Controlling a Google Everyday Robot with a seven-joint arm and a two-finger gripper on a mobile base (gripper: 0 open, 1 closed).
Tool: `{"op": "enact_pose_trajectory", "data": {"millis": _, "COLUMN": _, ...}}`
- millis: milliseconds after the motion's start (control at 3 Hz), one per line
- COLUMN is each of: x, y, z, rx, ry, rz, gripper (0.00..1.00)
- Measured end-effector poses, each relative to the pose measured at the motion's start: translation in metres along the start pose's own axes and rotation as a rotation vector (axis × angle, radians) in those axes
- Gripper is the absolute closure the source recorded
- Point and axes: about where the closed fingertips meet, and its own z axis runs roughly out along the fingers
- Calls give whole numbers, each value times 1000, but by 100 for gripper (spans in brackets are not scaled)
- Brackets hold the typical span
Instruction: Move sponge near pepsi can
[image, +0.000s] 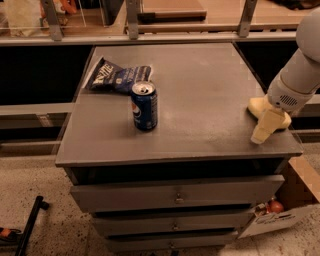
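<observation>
Three things sit on the grey cabinet top (200, 60): a can (144, 106), a sponge (257, 105) and a chip bag (117, 77). The can stands upright on the front-left part of the top as the view shows it, logo toward the camera, silver lid w/ tab showing. The chip bag lies flat just behind the can, toward the back-left corner. It is dark blue w/ white lettering. The two look close to touching, though the angle doesn't settle it.

The sponge, pale yellow, lies at the far right edge of the top, well apart from the can, w/ bare grey surface btwn them. Its left part and right end show; the middle is hidden behind the gripper (267, 127).

The gripper, cream-coloured, is down at the front-right corner of the top, over and in front of the sponge. Its lower end points down-left, about at the surface. It appears to touch the sponge, but whether it's open, closed or gripping can't be told from this angle. The white arm (299, 75) rises from it and leaves the view at upper right.

Below the top, the top one of the stacked drawers (175, 197) is partly open. A cardboard box (295, 210) sits on the speckled floor (60, 240) beside the cabinet at right, w/ something reddish inside.
</observation>
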Motion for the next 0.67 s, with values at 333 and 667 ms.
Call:
{"op": "enact_pose_trajectory", "data": {"millis": 333, "x": -1, "y": -1, "z": -8, "rx": 0, "ry": 0, "rz": 0, "gripper": 64}}
{"op": "enact_pose_trajectory", "data": {"millis": 667, "x": -2, "y": -2, "z": -11, "rx": 0, "ry": 0, "rz": 0, "gripper": 87}}
